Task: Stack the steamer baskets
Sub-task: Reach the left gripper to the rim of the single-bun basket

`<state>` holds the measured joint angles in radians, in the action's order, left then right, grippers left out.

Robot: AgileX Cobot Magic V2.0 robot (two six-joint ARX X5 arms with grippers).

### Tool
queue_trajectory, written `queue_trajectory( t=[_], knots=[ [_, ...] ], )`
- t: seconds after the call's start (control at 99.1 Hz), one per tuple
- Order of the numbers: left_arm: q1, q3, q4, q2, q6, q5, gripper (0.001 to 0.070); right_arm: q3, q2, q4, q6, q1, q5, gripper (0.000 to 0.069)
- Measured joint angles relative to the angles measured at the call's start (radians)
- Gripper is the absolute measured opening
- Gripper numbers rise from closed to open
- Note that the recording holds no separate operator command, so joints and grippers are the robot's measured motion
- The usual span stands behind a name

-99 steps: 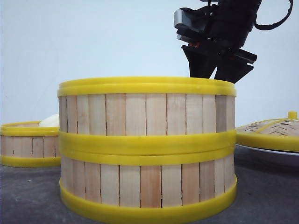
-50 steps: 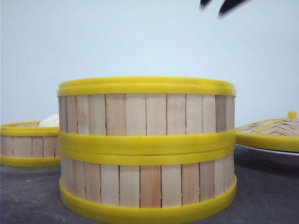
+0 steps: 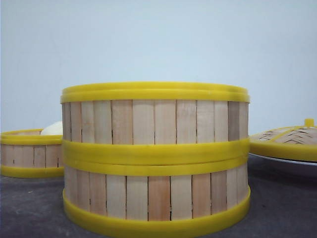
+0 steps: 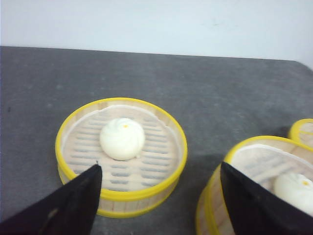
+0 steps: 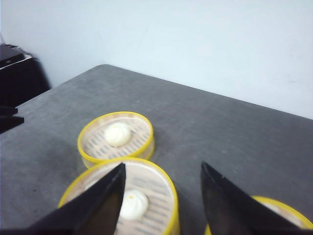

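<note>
Left hand (image 4: 156, 196) spread and empty, hovering over the lone slatted wooden steamer basket with yellow rims (image 4: 121, 154), white bun (image 4: 122, 138) inside, on the grey table (image 4: 220, 98) left of the two-high stack of matching baskets (image 3: 155, 157). Two of three stacked; the lone one is left to go on top, probably the left arm's job. Right hand (image 5: 161, 188) also spread and empty, above the stack; it was behind the stack's top rim a second ago, now gone from the front view.

lid (image 3: 290, 141): domed, woven, yellow knob, on white plate (image 3: 282, 161) | table (image 3: 282, 208): dark grey | buns (image 4: 122, 138): white
</note>
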<state>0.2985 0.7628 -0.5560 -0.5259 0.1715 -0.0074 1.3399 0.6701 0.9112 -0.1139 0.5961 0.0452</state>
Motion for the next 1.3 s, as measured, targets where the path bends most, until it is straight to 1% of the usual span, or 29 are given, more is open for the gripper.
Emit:
queue_trajectory(
  t=[0.151,0.202,0.313,0.383,0.505,0.656,0.787,0.868,1.039,1.241,1.302],
  knots=[
    [-0.01,0.0,0.037,-0.103,0.0,-0.049,0.0468,0.0,-0.042,0.095,-0.014,0.0,-0.02,0.0292],
    [-0.021,0.0,0.055,-0.148,0.0,-0.059,0.0468,-0.002,-0.052,0.112,-0.018,0.0,-0.02,0.0292],
    [-0.062,0.0,0.106,-0.264,0.0,-0.1,0.0468,-0.024,-0.082,0.122,-0.031,0.0,-0.016,0.0292],
    [-0.101,0.002,0.129,-0.335,0.0,-0.101,0.0468,-0.041,-0.098,0.123,-0.041,0.0,-0.01,0.0292],
    [-0.162,0.039,0.127,-0.464,0.001,-0.101,0.0468,-0.07,-0.11,0.124,-0.047,0.0,-0.003,0.0292],
    [-0.21,0.118,0.127,-0.606,0.001,-0.1,0.0468,-0.092,-0.11,0.123,-0.048,0.0,-0.003,0.0292],
    [-0.216,0.159,0.13,-0.685,-0.001,-0.095,0.0468,-0.095,-0.11,0.11,-0.048,0.0,0.004,0.0292],
    [-0.216,0.174,0.134,-0.732,-0.012,-0.095,0.0468,-0.095,-0.11,0.095,-0.048,0.0,0.004,0.0292],
    [-0.216,0.177,0.15,-0.823,-0.024,-0.095,0.0468,-0.095,-0.11,0.086,-0.048,0.0,0.005,0.0292],
    [-0.228,0.177,0.212,-0.897,-0.024,-0.095,0.0468,-0.095,-0.11,0.081,-0.048,0.0,0.005,0.0292],
    [-0.234,0.177,0.228,-0.913,-0.024,-0.095,0.0458,-0.095,-0.11,0.08,-0.048,0.0,0.005,0.0292]
  ],
)
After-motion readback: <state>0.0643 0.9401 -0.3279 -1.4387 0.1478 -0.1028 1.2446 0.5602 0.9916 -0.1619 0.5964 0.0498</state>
